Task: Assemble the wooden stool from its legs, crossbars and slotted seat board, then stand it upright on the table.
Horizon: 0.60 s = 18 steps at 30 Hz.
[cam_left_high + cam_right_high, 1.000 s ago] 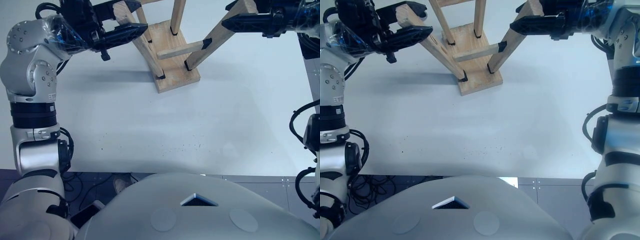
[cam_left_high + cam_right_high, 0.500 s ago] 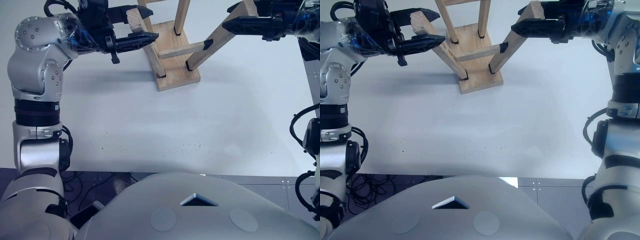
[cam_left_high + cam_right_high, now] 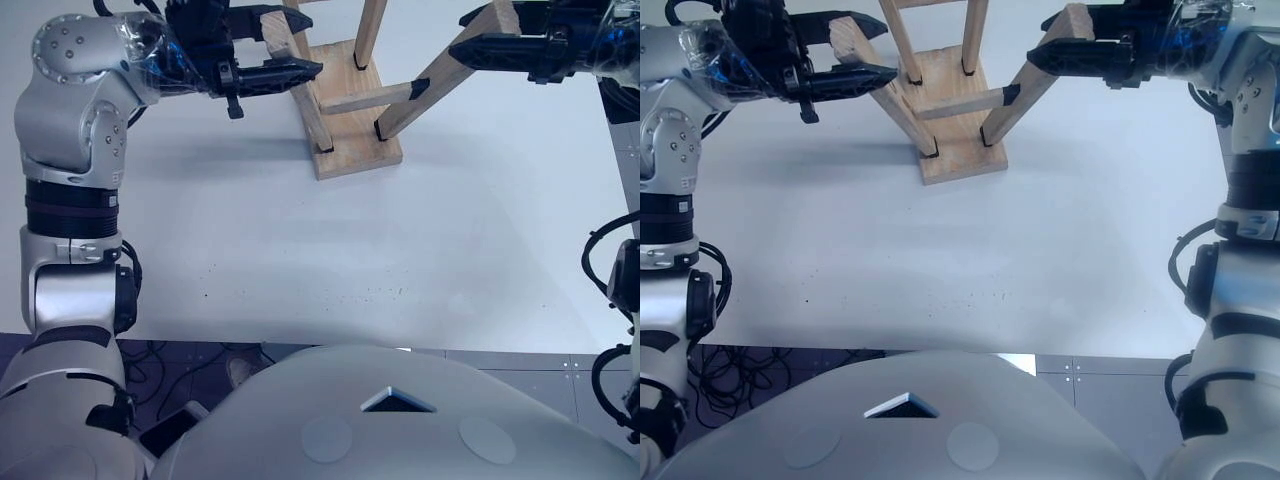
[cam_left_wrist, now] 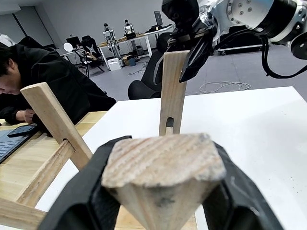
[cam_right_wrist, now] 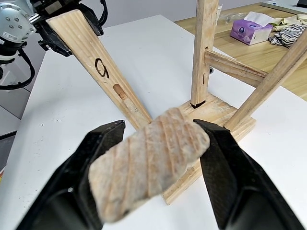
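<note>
Gripping the upside-down stool [image 3: 358, 98] by two leg tops [image 4: 163, 165], your left gripper [image 3: 295, 42] squeezes one and your right gripper [image 3: 482, 30] the other, while the seat board [image 3: 362, 158] lies flat on the table [image 3: 300, 240], so I think you mean to flip it upright

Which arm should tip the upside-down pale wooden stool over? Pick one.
Left, probably: the left gripper clamps a slanted wooden leg by its end, like the right gripper, but more bare white table lies on its side.

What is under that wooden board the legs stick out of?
The seat board lies flat on the white table; anything beneath it is covered. The legs stand up from its top.
</note>
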### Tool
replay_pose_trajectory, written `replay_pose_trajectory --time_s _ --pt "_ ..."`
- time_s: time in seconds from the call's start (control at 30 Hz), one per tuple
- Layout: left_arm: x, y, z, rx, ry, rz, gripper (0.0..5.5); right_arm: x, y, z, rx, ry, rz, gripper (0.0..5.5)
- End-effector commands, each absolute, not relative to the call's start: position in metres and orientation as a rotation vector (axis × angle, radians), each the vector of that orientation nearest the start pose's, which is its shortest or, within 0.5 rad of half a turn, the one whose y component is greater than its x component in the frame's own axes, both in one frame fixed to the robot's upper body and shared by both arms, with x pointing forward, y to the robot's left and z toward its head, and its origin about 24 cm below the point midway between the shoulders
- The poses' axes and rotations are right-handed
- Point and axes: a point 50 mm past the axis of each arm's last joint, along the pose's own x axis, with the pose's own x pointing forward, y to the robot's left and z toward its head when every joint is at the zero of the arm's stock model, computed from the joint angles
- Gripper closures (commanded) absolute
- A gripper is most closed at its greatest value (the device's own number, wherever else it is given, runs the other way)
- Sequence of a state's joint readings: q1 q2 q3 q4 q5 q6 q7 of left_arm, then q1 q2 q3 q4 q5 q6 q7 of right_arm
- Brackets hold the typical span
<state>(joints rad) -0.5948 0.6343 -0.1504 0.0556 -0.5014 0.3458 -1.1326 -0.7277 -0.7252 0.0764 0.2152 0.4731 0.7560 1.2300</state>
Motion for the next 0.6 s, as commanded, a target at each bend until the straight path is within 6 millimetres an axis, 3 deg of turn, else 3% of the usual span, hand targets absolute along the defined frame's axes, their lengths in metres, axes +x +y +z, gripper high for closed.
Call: replay_pose_trajectory --time_s 0.03,0.33,0.6 --pt "0.294 0.129 0.113 0.231 0.349 -1.385 3.49 0.303 -0.166 0.148 0.031 0.513 1.348 3.15" --pt "0.292 0.130 0.120 0.176 0.366 -1.397 3.49 0.308 -0.165 0.150 -0.024 0.482 1.305 3.17" --pt "0.295 0.140 0.120 0.179 0.404 -1.370 3.49 0.314 -0.173 0.155 -0.049 0.451 1.262 1.67"
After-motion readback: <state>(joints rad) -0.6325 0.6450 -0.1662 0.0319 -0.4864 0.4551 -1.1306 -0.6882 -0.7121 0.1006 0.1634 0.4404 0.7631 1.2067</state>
